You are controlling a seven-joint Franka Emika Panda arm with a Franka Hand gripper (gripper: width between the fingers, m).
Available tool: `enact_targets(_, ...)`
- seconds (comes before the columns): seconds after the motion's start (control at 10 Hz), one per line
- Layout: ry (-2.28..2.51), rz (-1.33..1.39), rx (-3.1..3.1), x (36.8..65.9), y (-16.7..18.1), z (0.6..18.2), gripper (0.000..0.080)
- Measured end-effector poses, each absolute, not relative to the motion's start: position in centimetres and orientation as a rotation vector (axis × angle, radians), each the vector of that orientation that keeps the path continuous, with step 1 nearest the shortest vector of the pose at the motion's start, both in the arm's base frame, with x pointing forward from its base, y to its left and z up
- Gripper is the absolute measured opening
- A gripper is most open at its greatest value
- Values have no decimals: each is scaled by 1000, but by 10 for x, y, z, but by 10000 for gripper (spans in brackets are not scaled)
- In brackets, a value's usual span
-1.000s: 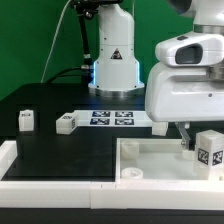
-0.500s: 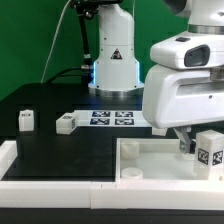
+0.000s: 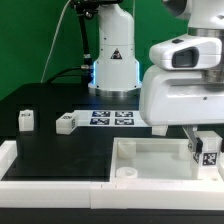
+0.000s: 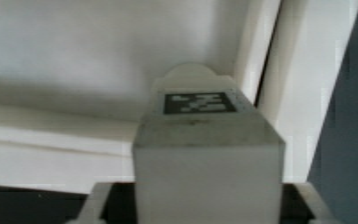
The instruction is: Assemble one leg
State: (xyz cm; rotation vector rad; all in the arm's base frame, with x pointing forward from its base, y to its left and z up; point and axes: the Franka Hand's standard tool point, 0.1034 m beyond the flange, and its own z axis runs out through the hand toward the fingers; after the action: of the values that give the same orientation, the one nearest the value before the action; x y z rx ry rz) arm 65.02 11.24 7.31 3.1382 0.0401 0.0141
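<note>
Fingers (image 3: 201,150) are clamped on a leg (image 3: 207,153), standing in the tray (image 3: 150,160) at the exterior view's right. Risk: if the leg sits skewed in the grip, it may jam on a socket rim rather than seat. In the wrist view the leg (image 4: 206,140) fills the lower middle of the frame; fingertip contact and the target socket are hidden. The arm's body blocks the tray's far corner. Farther off, three spare legs (image 3: 26,121) (image 3: 65,123) rest on the worktop (image 3: 60,150) beside the marker board (image 3: 111,119).
</note>
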Motion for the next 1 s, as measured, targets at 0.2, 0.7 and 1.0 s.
enact_targets(0.2,-481,2,3102,650,111,73,289)
enact_targets(0.7,-1522,-68,2725,649,110,74,290)
enact_targets(1.0,-1708,-68,2611,647,110,73,290)
